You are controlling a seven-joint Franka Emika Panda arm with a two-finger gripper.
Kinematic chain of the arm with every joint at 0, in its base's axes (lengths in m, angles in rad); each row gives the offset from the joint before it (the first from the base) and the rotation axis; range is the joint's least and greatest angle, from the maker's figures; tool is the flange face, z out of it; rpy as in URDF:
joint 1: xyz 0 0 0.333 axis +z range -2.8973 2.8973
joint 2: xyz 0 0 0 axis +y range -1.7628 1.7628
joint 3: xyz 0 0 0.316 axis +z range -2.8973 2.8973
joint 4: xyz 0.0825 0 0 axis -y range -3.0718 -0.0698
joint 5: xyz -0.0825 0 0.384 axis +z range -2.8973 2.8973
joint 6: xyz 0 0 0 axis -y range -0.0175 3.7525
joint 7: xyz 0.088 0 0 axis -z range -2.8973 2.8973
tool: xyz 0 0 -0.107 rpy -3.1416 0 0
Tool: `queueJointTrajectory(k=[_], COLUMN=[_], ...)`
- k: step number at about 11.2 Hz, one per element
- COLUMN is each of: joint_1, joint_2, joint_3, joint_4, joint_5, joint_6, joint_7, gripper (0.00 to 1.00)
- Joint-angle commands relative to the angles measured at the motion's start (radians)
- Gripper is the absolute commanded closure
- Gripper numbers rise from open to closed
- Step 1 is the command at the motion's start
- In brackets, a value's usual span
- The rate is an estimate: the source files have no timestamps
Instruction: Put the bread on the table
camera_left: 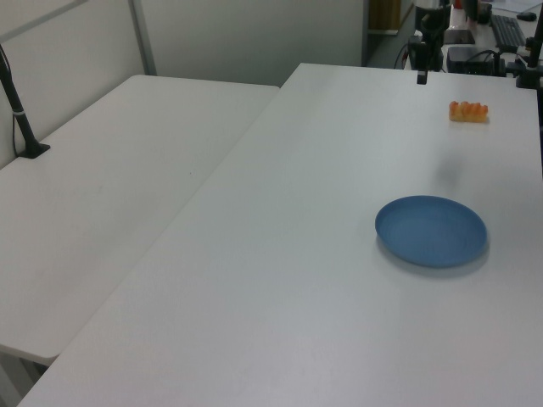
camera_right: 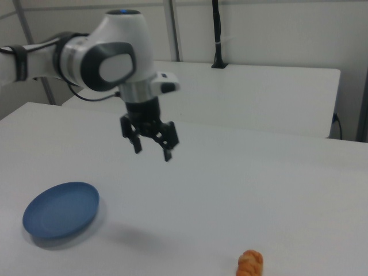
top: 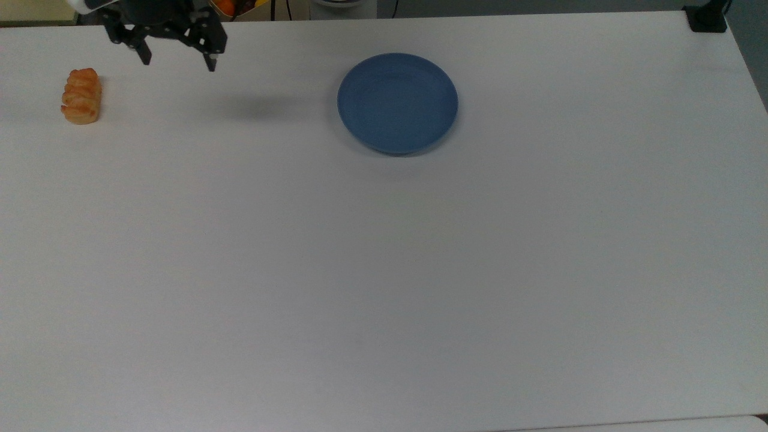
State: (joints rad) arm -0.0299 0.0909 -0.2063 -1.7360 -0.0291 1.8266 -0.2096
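Golden bread [top: 81, 96] lies on the table [top: 384, 270], its end cropped in the right view.

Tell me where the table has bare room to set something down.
Nearly all the table is bare: everything on the near side of the plate in the top view, and the strip between bread and plate, under the raised open pincer. Nowhere is crowded.

The arm [camera_right: 103, 57] has glossy white rounded shells with dark grey joint bands and a blue cap on top of its bulbous last joint. A white block juts from the wrist. Below it sits the black gripper [camera_right: 152, 150], with two short black fingers [camera_right: 167, 154] spread apart.
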Motion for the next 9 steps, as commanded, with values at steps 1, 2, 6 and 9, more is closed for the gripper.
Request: queueJointTrajectory(k=[1, 2, 6, 9], joint_1=[0.137, 0.174, 0.265, 0.228], joint_2=[-0.069, -0.088, -0.118, -0.166], joint_3=[-0.011, -0.011, -0.008, 0.06], joint_4=[-0.016, -0.014, 0.046, 0.049], joint_5=[0.008, 0.008, 0.0, 0.006], joint_6=[-0.036, -0.044, -0.147, -0.216], joint_7=[0.143, 0.156, 0.205, 0.205], gripper=[0.0, 0.0, 0.0, 0.0])
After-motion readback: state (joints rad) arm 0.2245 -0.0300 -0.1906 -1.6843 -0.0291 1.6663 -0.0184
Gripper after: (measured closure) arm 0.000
